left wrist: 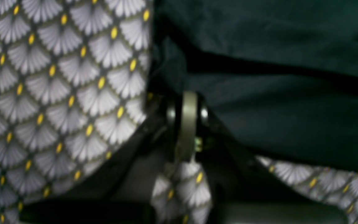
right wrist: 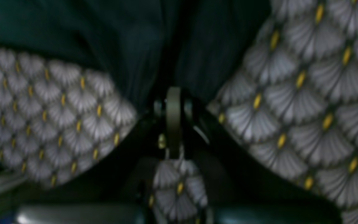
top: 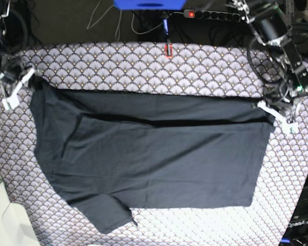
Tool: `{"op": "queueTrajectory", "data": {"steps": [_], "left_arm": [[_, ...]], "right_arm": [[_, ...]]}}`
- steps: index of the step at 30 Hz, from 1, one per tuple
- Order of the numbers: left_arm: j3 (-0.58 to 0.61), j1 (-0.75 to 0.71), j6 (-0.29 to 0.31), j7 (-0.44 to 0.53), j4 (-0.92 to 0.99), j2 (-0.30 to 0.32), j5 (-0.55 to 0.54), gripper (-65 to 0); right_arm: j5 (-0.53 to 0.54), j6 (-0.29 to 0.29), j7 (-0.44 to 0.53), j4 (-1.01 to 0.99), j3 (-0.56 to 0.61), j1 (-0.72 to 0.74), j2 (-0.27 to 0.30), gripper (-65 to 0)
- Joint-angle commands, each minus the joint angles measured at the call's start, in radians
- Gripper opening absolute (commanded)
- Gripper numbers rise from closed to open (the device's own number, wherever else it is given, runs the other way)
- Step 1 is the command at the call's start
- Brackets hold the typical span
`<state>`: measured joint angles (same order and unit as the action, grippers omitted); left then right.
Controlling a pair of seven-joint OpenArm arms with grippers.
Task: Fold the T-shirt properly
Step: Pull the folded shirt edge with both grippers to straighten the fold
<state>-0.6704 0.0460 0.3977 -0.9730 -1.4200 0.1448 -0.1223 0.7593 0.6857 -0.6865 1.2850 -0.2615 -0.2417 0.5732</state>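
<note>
In both wrist views, T-shirt (top: 149, 159) edges blur (dark).

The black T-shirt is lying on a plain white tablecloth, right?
Not quite. The T-shirt does lie on a tablecloth, but the cloth is not plain: the base view shows a white-and-grey scallop pattern with small yellow spots.

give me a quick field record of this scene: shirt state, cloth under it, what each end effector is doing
garment: dark T-shirt, spread wide, far edge folded over toward the middle
sleeve: one short sleeve sticks out at the near edge
surface: scallop-patterned tablecloth under the shirt
left end effector: shut, pinching the shirt's edge at the base view's right end of the fold
right end effector: shut, pinching shirt fabric at the base view's left end
fold stage: first lengthwise fold laid, not finished
</note>
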Motion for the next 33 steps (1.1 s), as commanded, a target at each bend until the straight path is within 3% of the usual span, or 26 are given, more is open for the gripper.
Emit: {"op": "queueTrajectory", "data": {"steps": [1, 10, 25, 28, 33], "left_arm": [[-0.002, 0.001, -0.001, 0.001, -0.034, 0.017, 0.002, -65.0], [-0.002, -0.044, -0.001, -0.010, -0.055, 0.017, 0.002, -65.0], [-0.002, -0.036, -0.004, -0.008, -0.044, 0.017, 0.009, -65.0], [-0.002, -0.038, -0.007, -0.010, -0.044, 0.016, 0.011, -65.0], [-0.002, -0.045, -0.009, -0.011, -0.048, 0.008, 0.011, -65.0]], "right_arm": [[0.004, 0.012, 0.006, 0.015, -0.022, -0.003, 0.023, -65.0], [0.004, 0.012, 0.080, 0.015, -0.065, -0.112, 0.021, -65.0], [0.004, 0.012, 0.075, -0.026, -0.068, -0.061, 0.017, -64.4], [0.007, 0.012, 0.075, -0.084, -0.063, -0.025, 0.011, -57.4], [0.006, 0.012, 0.075, -0.100, -0.060, -0.015, 0.012, -40.4]]}}
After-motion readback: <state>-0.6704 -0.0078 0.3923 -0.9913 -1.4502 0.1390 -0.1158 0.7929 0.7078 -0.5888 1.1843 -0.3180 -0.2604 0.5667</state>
